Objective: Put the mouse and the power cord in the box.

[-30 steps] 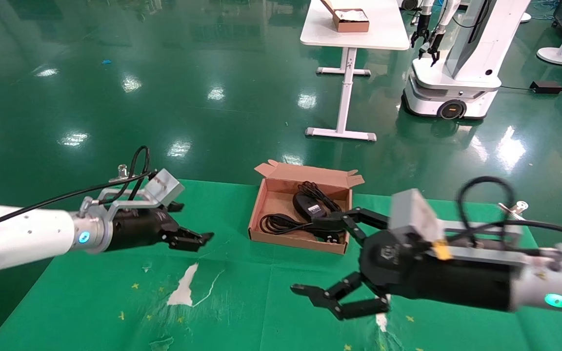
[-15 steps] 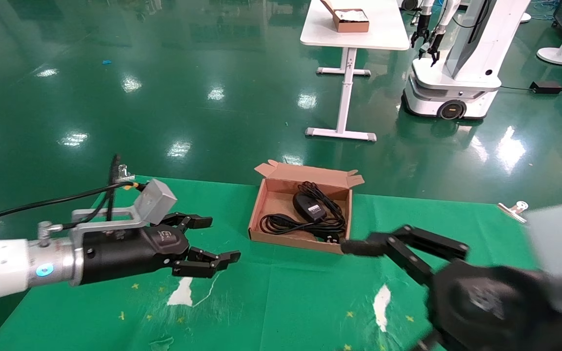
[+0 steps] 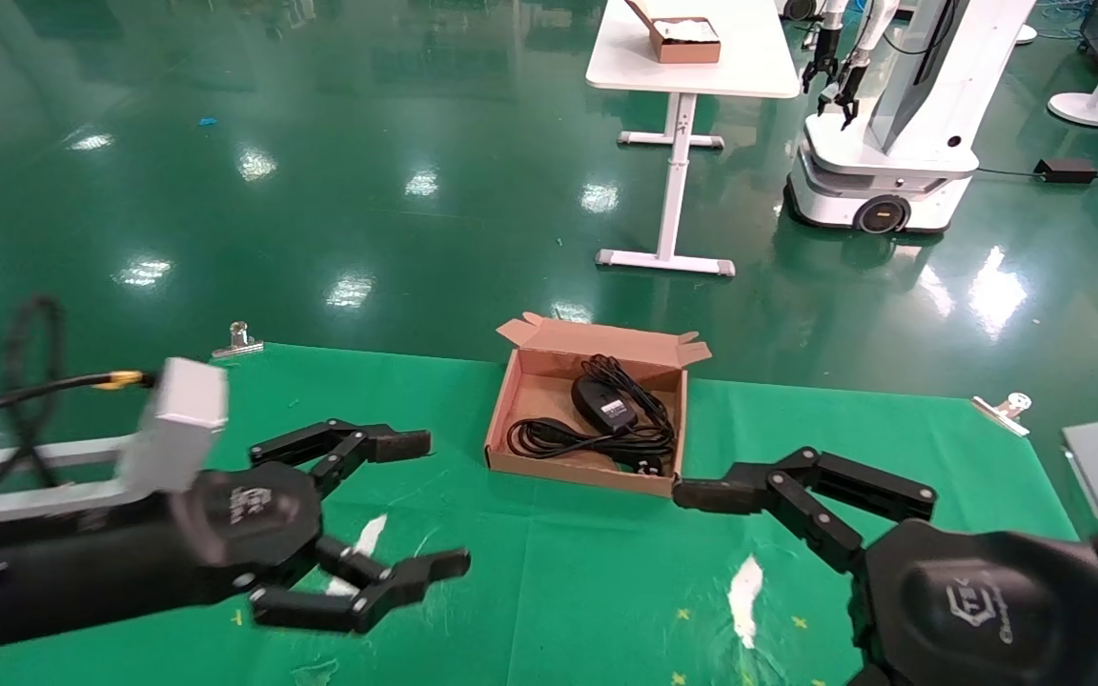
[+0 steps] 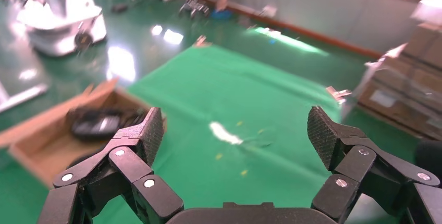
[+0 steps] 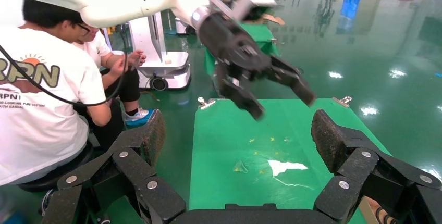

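The left gripper (image 3: 420, 505) hangs with its fingers (image 4: 152, 130) spread wide apart and nothing between them, well above the green-covered counter (image 3: 549, 591), on the left side, near the box's left front corner but apart from it. The right gripper (image 3: 701, 495) also has its fingers (image 5: 328, 135) wide apart and empty; in the head view one fingertip sits just beside the front right corner of the box (image 3: 509, 400), and I cannot tell whether it touches.

The box stands open near the counter's far edge, lid flap folded back. Inside, the mouse (image 3: 599, 401) lies towards the back, its white label showing. The power cord (image 3: 559, 440) is loosely coiled along the front of the box floor, its plug by the front right corner.

Torn white patches (image 3: 745, 589) mark the green cover.
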### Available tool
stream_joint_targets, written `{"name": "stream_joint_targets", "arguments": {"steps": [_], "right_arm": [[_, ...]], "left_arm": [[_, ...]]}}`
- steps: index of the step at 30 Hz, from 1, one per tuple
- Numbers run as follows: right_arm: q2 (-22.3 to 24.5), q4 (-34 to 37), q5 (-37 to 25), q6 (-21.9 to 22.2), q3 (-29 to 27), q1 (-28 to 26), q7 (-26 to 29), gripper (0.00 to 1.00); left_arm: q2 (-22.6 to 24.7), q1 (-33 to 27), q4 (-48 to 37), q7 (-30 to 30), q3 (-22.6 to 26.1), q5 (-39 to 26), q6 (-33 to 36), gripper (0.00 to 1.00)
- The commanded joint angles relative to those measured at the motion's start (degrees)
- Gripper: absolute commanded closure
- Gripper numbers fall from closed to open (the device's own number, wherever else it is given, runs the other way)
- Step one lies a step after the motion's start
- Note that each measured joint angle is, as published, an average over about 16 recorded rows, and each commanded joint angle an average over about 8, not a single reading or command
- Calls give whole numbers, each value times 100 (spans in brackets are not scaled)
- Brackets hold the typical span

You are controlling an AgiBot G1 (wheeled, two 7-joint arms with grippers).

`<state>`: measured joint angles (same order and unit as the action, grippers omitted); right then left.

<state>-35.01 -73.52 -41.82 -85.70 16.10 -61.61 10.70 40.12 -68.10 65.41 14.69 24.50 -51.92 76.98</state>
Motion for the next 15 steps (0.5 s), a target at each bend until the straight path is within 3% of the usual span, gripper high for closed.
{"name": "stream_joint_targets", "arguments": {"steps": [1,9,15], "right_arm": [[0,0,1,0,1,0,0,0],[8,-6,12,-5,-5,6,-1,0],[15,-12,24,-10,-13,13,-2,0]], "left_arm": [[-110,141,176,-85,-183,217,188,0],[-501,641,804,-380,-835,990,857,0],[-610,782,977,-444,-1020,1214,1045,0]]}}
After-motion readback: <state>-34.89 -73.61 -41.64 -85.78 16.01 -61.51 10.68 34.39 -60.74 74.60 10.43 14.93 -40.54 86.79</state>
